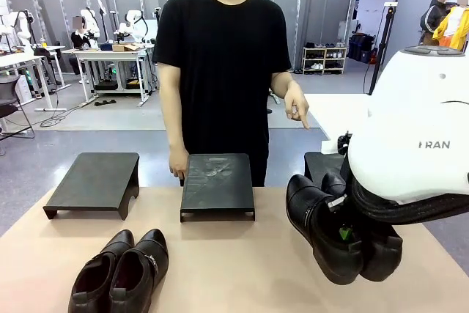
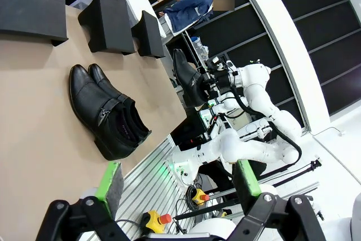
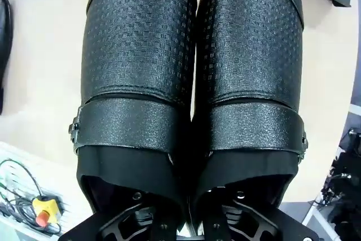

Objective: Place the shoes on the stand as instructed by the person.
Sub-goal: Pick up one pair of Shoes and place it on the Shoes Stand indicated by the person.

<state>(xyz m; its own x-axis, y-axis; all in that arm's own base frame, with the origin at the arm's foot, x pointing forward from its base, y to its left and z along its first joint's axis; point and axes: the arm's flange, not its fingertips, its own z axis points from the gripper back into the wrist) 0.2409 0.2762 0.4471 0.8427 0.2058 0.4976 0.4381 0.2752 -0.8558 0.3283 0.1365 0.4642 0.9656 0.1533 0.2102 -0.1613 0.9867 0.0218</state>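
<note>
The right claw (image 1: 343, 232) is pinching a pair of strapped shoes (image 1: 322, 243) by their adjoining collars, holding them above the counter (image 1: 234, 269), near the flat black stand (image 1: 322, 163) the person's hand (image 1: 297, 104) is pointing at. The leather is looking glossy and pebble-embossed, so one shoe could be slipping free. The left claw (image 2: 177, 180) is hanging spread and empty.

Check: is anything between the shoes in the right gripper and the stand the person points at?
Nothing rests on the visible part of the right stand, just behind the held shoes. The person's pointing hand hangs above it, though, and the right arm hides most of that stand.
</note>
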